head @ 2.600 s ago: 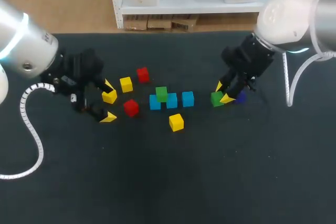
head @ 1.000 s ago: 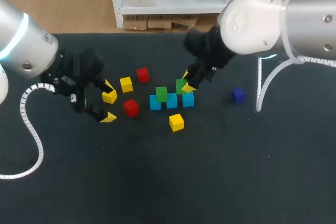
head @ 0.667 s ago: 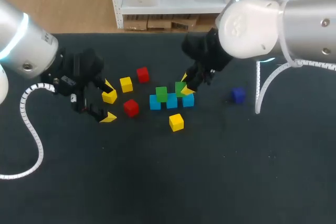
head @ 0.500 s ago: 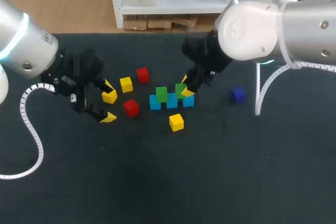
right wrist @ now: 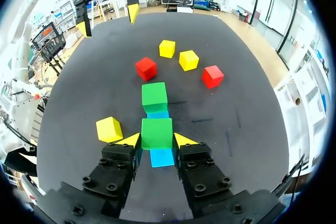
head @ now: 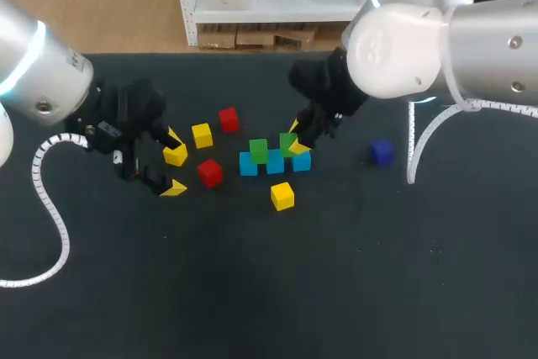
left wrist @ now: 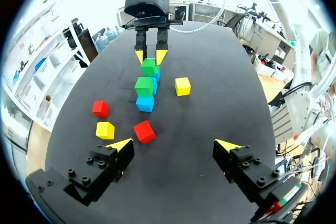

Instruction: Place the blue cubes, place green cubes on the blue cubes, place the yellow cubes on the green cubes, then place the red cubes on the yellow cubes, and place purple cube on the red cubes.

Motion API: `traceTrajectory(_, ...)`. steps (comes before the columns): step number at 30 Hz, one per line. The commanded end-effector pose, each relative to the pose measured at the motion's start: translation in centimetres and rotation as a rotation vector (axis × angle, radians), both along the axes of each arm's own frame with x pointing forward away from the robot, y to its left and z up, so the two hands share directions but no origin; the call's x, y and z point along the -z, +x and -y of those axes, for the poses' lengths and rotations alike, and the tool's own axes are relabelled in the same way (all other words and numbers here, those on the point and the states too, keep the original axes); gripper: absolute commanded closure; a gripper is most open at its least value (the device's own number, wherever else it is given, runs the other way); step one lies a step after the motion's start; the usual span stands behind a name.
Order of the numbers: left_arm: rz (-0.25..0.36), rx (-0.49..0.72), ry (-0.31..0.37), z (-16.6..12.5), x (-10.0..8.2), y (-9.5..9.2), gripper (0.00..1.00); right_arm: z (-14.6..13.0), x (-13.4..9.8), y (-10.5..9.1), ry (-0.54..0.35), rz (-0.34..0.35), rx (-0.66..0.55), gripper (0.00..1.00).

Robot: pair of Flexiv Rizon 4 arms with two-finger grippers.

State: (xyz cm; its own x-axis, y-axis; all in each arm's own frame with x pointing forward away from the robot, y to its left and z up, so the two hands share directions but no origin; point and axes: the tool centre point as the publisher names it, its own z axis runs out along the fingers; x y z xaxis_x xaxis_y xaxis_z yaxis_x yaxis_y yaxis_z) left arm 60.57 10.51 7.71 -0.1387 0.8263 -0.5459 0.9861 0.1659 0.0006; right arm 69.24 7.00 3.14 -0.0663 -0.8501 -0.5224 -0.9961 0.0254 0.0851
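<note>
Three blue cubes lie in a row at mid-table. One green cube rests on the row's left part. My right gripper is shut on a second green cube, which is over the row's right part, with a blue cube just beneath it. I cannot tell whether they touch. My left gripper stands open at the left, with a yellow cube close to its far finger. Two red cubes and the other yellow cubes lie loose. The purple cube sits alone on the right.
The tabletop is dark and bare towards the front. Seen from the left wrist, a red cube and a yellow cube lie just ahead of the open fingers, and my right gripper is beyond the row.
My right arm carried the green cube from beside the purple cube leftward over the blue row, drifting slightly left in the last second. The left arm stayed put.
</note>
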Motion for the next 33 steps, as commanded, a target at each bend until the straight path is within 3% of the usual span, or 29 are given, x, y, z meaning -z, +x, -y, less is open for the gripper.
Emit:
traceTrajectory(1, 0.004, 0.004, -0.007, -0.16, 0.1, -0.04, 0.0, -0.1, 0.09, 0.13, -0.002, -0.004, -0.002, 1.0)
traceTrajectory(33, 0.004, 0.004, -0.007, -0.16, 0.1, -0.04, 0.0, -0.08, 0.51, 0.05, -0.003, -0.016, -0.012, 1.0)
